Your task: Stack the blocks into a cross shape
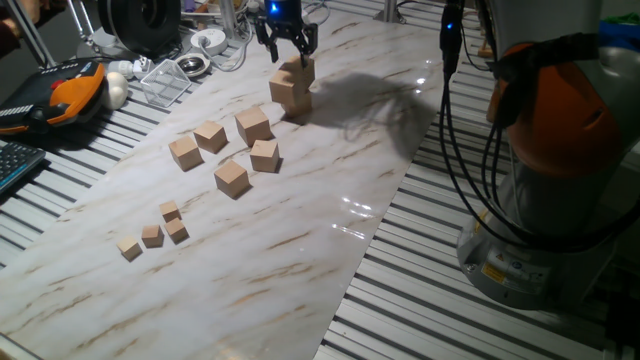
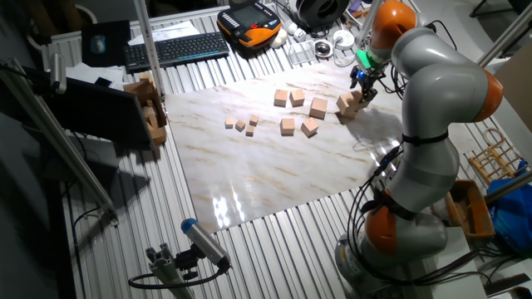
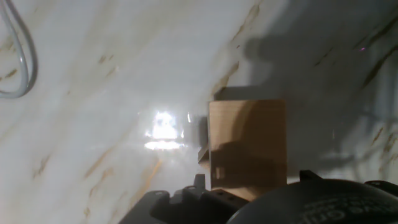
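Hand [image 1: 287,42] hovers with fingers spread just above a two-high stack of blocks [image 1: 292,84] at the counter's [image 1: 330,250] twelve o'clock edge, evidently starting the cross. Five loose blocks [image 1: 232,150] wait toward seven o'clock.

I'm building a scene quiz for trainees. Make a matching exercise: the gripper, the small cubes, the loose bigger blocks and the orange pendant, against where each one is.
Things:
1. gripper
2. four small cubes
3. five loose blocks
4. orange pendant

Places:
A. off the marble board, on the slatted table
B. clustered mid-board
C. just above the block stack
D. board end farthest from the stack

Pairs: 1-C, 2-D, 3-B, 4-A
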{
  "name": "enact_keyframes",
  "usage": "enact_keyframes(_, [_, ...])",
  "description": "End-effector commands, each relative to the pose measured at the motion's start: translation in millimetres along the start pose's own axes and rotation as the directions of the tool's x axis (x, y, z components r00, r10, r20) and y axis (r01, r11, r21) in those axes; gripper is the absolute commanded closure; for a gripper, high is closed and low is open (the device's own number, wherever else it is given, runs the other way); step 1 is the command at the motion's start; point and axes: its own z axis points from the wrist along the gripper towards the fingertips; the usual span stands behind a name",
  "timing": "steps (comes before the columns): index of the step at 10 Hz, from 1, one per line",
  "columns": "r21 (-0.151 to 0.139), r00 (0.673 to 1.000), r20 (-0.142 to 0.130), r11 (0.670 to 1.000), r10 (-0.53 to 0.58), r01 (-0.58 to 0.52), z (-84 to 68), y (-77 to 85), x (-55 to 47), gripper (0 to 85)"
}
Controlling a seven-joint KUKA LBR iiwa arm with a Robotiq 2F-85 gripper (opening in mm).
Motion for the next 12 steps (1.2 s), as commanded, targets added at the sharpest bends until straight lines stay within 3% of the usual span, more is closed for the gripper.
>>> enact_keyframes(1, [0.000, 1.000, -0.002, 1.000, 0.002, -0.002, -2.6, -0.3, 4.9, 17.0])
enact_keyframes(5, [-0.012, 1.000, 0.005, 1.000, -0.020, 0.020, -9.0, 3.7, 28.5, 17.0])
enact_keyframes(7, [-0.013, 1.000, 0.013, 1.000, -0.018, 0.018, -9.8, 5.6, 47.2, 17.0])
enact_keyframes(8, [-0.015, 1.000, 0.013, 1.000, -0.018, 0.018, -8.8, 7.0, 55.2, 34.0])
enact_keyframes(12, [-0.050, 0.995, 0.010, 0.994, -0.099, 0.099, -5.3, 11.5, 76.8, 34.0])
